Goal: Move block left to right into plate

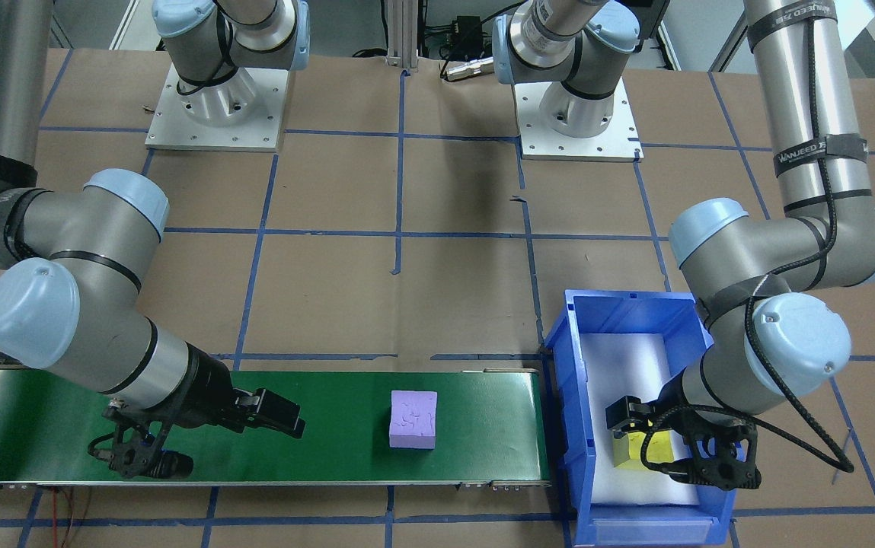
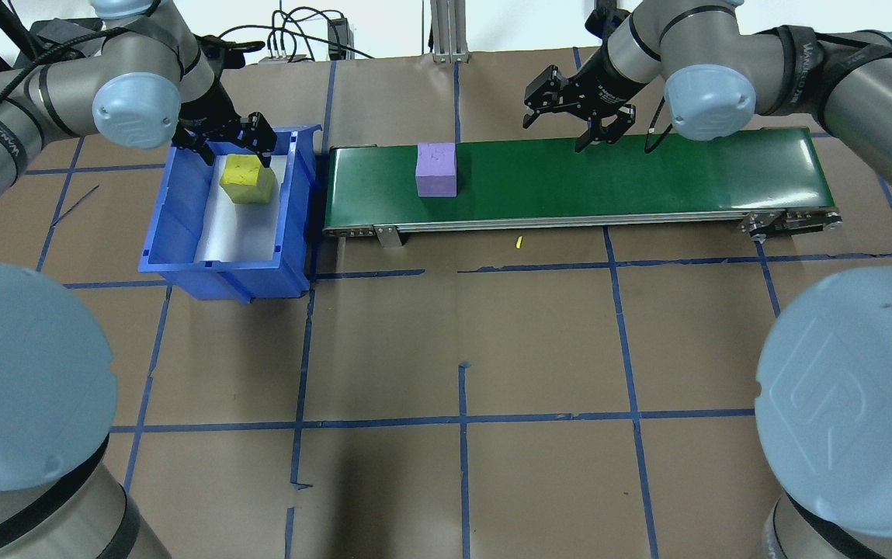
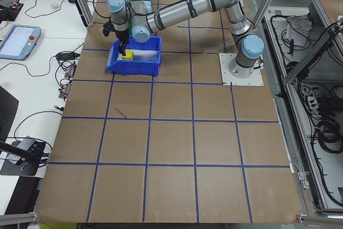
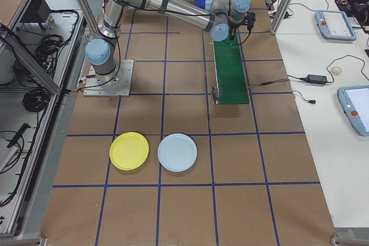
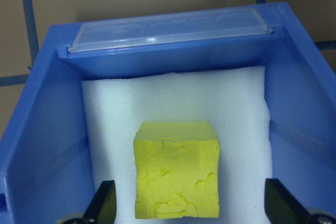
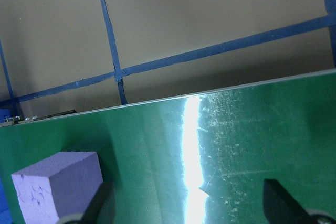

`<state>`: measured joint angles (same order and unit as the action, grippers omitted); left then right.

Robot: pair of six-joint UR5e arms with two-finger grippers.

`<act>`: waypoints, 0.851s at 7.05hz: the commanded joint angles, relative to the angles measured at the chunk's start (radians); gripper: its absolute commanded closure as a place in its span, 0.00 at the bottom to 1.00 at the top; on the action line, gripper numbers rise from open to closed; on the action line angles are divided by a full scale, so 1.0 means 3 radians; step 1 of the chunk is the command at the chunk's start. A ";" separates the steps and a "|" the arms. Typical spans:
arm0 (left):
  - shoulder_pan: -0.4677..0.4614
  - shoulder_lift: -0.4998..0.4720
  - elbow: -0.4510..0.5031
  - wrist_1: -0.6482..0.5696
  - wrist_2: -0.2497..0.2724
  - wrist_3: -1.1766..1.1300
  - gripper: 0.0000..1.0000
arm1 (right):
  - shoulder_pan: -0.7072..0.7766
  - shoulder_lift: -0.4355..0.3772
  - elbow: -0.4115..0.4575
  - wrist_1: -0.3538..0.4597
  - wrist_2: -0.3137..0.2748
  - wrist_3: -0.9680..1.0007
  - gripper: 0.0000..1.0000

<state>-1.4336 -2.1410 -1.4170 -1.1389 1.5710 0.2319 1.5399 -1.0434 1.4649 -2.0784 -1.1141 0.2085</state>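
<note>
- Your belt (image 2: 647, 175) is lying crosswise between the two arms, its left end butting up to the bin (image 2: 174, 241). That looks like the hand-over route: a block set down on the left side is being carried toward the right arm.
- Your bin is sitting on the left arm's side, lined with white foam (image 5: 173, 103). The foam is probably there to give the blocks a soft, level bed so the fingers can drop around them.
- Two plates are waiting on the far right of the table, a yellow plate (image 4: 129, 150) and a blue plate (image 4: 177, 152), just beside each other and well apart from the belt. I judge one of them to be the goal; the task line is not saying which.
- Your left gripper (image 2: 230, 138) is hanging inside the bin with its jaws spread wide, straddling the yellow block (image 5: 176, 169). The fingertips (image 5: 103, 203) are standing clear on either side in the wrist view, so nothing is being held yet. This reads as the line-up before a grasp.
- Your right gripper (image 2: 570, 109) is hovering over the belt's middle, jaws wide and empty, apparently waiting for the purple block.
- The purple block (image 2: 436, 169) is sitting on the belt near its left end, well apart from the right gripper.
- The yellow block is resting flat on the foam, near the bin's far end.
</note>
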 commanded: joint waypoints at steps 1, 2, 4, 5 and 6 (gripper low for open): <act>0.0003 -0.0088 -0.0022 0.0064 -0.0001 -0.0006 0.01 | 0.0026 -0.0009 0.0056 -0.0001 -0.0009 0.0158 0.00; 0.0003 -0.0134 -0.0022 0.0130 -0.0006 -0.0006 0.07 | 0.0052 -0.0040 0.0051 -0.0001 0.0001 0.0164 0.00; 0.0003 -0.0185 -0.0078 0.0217 0.0004 -0.0011 0.31 | 0.0052 -0.0009 0.0056 -0.0057 0.0002 0.0159 0.00; 0.0003 -0.0165 -0.0119 0.0217 -0.0006 -0.0001 0.46 | 0.0052 0.0001 0.0056 -0.0057 0.0012 0.0159 0.00; 0.0003 -0.0140 -0.0068 0.0217 -0.0001 -0.0001 0.56 | 0.0052 0.0006 0.0061 -0.0057 0.0012 0.0159 0.00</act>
<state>-1.4327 -2.1897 -1.4426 -1.0752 1.5706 0.2307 1.5553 -1.0445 1.4820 -2.0940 -1.1117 0.2561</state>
